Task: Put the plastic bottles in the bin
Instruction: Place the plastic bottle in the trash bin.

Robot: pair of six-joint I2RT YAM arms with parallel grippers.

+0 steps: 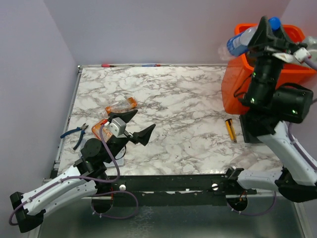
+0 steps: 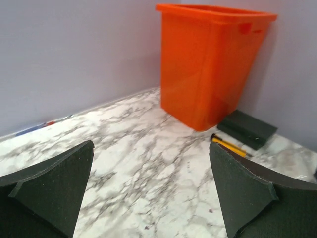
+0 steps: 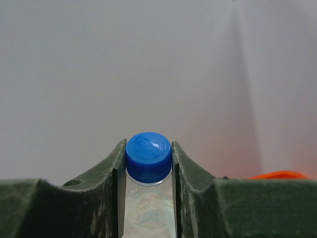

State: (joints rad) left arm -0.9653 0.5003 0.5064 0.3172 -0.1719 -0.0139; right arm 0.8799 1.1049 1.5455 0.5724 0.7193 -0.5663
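My right gripper (image 1: 267,30) is raised over the orange bin (image 1: 233,91) at the back right. It is shut on the neck of a clear plastic bottle (image 1: 238,42) with a blue label. In the right wrist view the bottle's blue cap (image 3: 148,156) sits pinched between the fingers (image 3: 190,188), and the bin's rim (image 3: 280,174) peeks in low on the right. A crushed orange bottle (image 1: 119,106) lies on the table at the left. My left gripper (image 1: 134,126) stands wide open just in front of it, holding nothing. In the left wrist view, only marble shows between the fingers (image 2: 54,188).
Blue-handled pliers (image 1: 74,133) lie by the table's left edge. A yellow and black tool (image 1: 231,130) lies in front of the bin (image 2: 208,64), beside a dark block (image 2: 247,129). Screwdrivers (image 1: 131,65) rest along the back wall.
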